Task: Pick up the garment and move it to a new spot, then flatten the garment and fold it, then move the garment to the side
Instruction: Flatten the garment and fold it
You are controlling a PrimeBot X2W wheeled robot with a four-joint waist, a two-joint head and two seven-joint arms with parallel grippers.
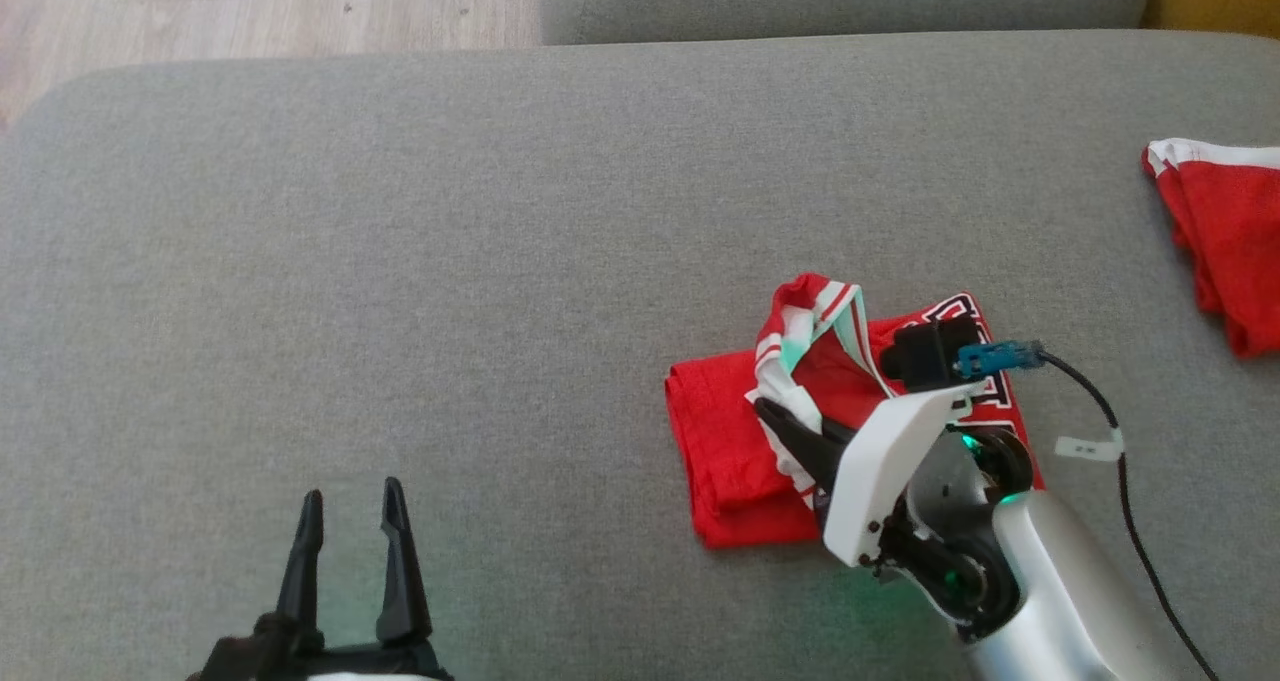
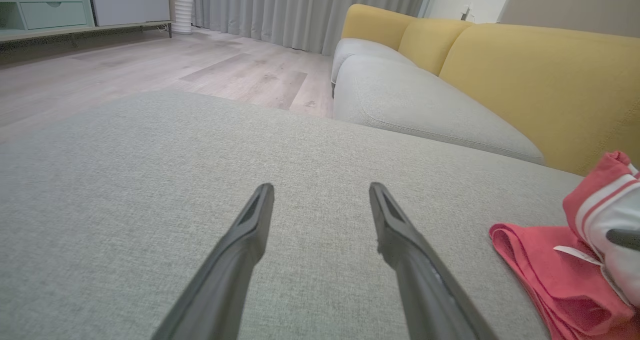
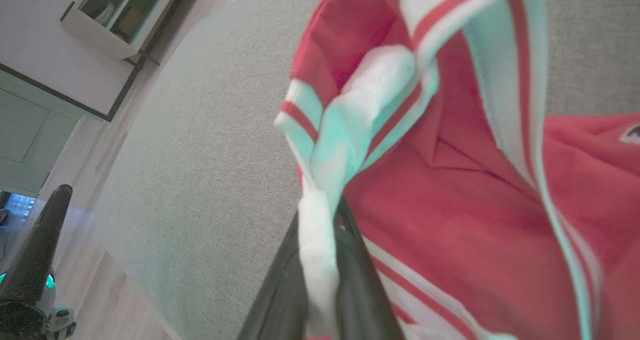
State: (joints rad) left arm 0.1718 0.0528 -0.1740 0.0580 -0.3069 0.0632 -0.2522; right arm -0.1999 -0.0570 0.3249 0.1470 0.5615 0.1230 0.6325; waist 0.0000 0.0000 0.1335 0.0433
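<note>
On the grey cushion (image 1: 400, 261), a bit to the robot's right, lies the red shirt (image 1: 725, 461). It looks folded into a small flat pack, with its long side running left to right. One end of its white striped trim (image 1: 800, 341) sticks up in a loop. The right pincer (image 1: 770, 416) is clenched on that trim: the right wrist view shows the white band squeezed between the two dark fingers (image 3: 277, 295).

The left pincer (image 1: 352, 491) is released, fingers wide apart, with nothing between them. It hangs over bare cushion, well apart from the shirt, which lies off to its right.

I think the folding is still going on and the job now is to lay the trim over on the shirt. The right arm is the nearer one and it has the grip, so it should do that. Another red cloth (image 1: 1225, 231) lies far to the right, well apart. The grip is just on the trim, so I think the pack could come open if it is lifted.
</note>
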